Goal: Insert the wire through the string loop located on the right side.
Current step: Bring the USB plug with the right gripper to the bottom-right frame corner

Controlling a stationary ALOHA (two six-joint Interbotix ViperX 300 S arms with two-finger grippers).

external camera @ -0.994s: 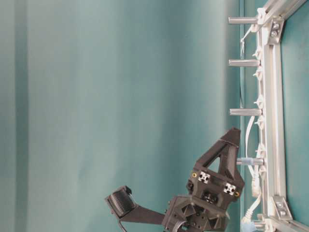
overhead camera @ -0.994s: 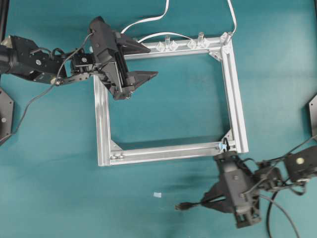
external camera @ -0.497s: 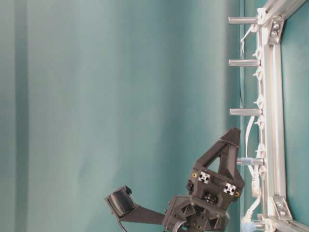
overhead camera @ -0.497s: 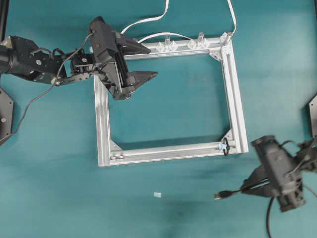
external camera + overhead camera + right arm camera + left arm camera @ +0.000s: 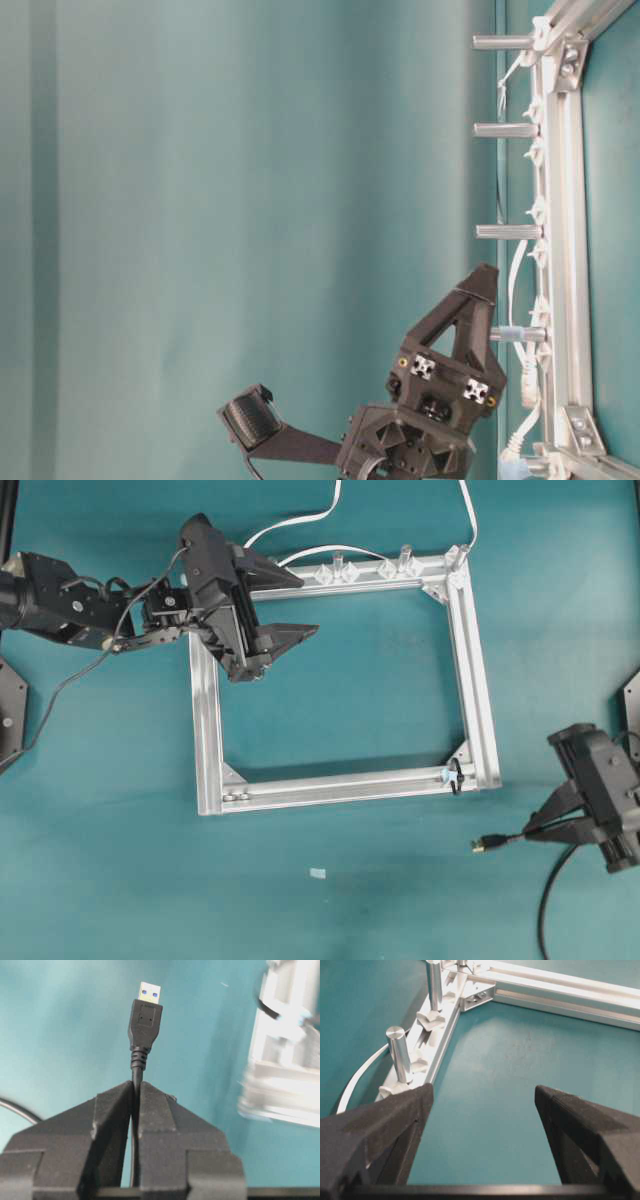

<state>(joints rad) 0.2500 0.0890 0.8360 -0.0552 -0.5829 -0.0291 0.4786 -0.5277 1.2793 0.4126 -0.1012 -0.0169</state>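
Right hand (image 5: 548, 825) pinched the wire (image 5: 144, 1020), plug pointing nine o'clock; the string loop (image 5: 455, 776) lay at ten o'clock, apart.

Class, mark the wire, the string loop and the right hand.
wire (image 5: 144, 1019): right wrist view, on the plug body.
string loop (image 5: 454, 776): overhead view, on the ring.
right hand (image 5: 135, 1105): right wrist view, between the fingertips.

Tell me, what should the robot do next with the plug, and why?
Probably steer the right gripper so the wire's plug aims at the string loop. The plug now sits below and right of it, clamped but not threaded.
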